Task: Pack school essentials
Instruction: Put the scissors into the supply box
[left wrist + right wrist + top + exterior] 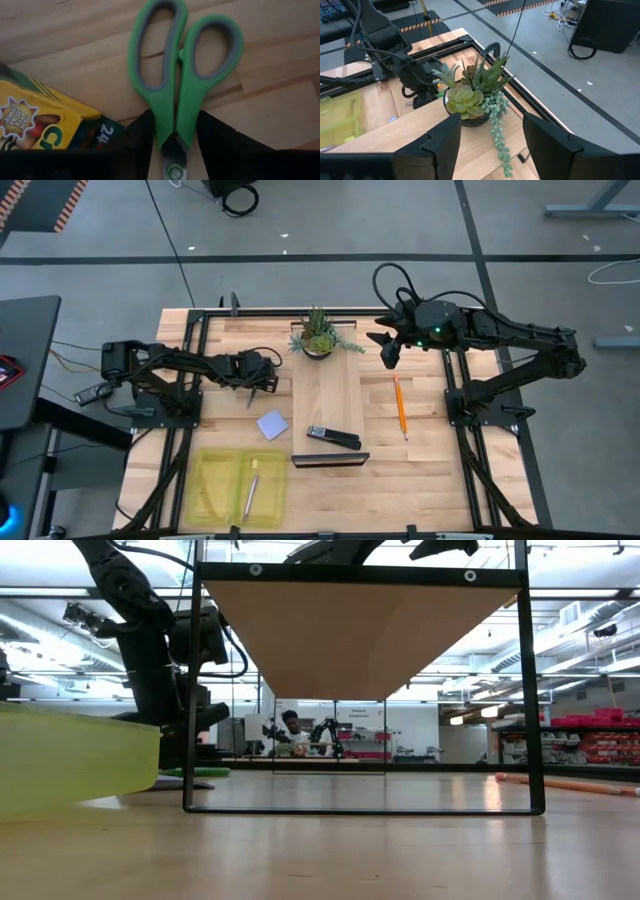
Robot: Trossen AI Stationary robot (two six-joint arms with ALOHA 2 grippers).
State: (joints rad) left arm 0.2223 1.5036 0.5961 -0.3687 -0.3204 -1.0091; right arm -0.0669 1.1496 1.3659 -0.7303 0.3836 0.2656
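Scissors (175,85), green-handled, sit clamped at the neck between your left claw's (172,145) 2 dark fingers, just above the pivot screw, handles pointing away; that low grip near the pivot probably keeps the blades from swinging open in transit. The crayon box (42,125) lies right beside the claw on the surface (430,470), close enough to get nudged when you lift. In the high view your left claw (262,372) is over the surface's left part, with the pale blue note pad (271,424) nearer the front and the yellow-green bin (215,480) beyond that, already holding 1 silver pen (251,492). That pad lies roughly under your path to the bin, so carry the scissors high. Your right claw (490,145) hovers with fingers spread wide and nothing in them, to the right of the potted succulent (320,335). 1 orange pencil (400,407) waits on the right, well apart from the black stapler (333,437). A raised wooden board (328,395) occupies the middle.
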